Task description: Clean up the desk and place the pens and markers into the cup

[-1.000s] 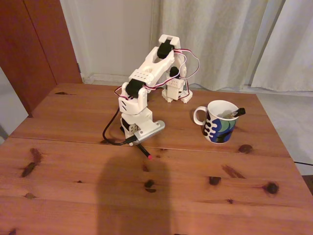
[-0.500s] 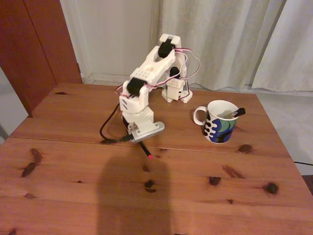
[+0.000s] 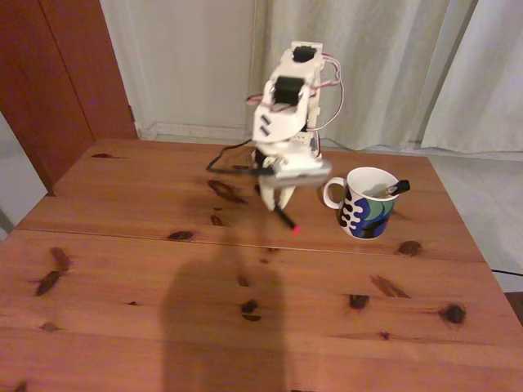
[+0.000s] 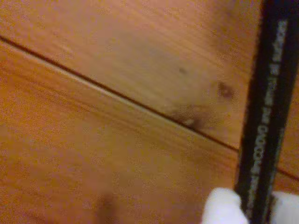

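Observation:
In the fixed view my gripper [image 3: 277, 197] hangs above the desk [image 3: 122, 269], a little left of the cup [image 3: 368, 206], and is shut on the black pen [image 3: 286, 219]. The pen slants down to the right, its red tip off the wood. The cup is a white mug with a blue, green and black pattern. A black-capped marker [image 3: 395, 188] sticks out over its right rim. In the wrist view the black pen [image 4: 264, 116] with pale lettering runs up the right side. White fingertips [image 4: 223, 208] pinch it at the bottom, where my gripper [image 4: 254, 210] closes, over the desk [image 4: 93, 140] and its seam.
The arm's white base [image 3: 298, 151] stands at the back of the desk, with a dark cable [image 3: 225, 155] trailing to its left. A reddish door [image 3: 57, 73] and pale curtains [image 3: 392, 65] lie behind. The desk's right edge [image 3: 470, 229] is close to the cup.
The arm has risen and swung right, toward the cup. The black pen went with it, up from low over the seam. The cup and its marker stayed put.

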You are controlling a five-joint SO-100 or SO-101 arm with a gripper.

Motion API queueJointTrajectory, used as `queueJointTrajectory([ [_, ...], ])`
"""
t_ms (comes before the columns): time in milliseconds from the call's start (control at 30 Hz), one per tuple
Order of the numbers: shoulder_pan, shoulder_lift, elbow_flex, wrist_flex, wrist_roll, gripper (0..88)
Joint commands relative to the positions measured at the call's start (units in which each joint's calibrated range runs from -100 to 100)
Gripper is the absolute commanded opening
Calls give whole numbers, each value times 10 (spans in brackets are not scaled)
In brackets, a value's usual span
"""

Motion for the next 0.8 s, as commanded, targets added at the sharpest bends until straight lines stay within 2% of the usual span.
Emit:
queueJointTrajectory([
  [0, -32, -126, 58, -10, -21, 8],
  [167, -80, -253, 184, -99, -70, 8],
  [500, -145, -463, 453, -370, -148, 8],
  [633, -170, -517, 503, -451, -173, 8],
  [767, -199, -547, 506, -502, -178, 8],
])
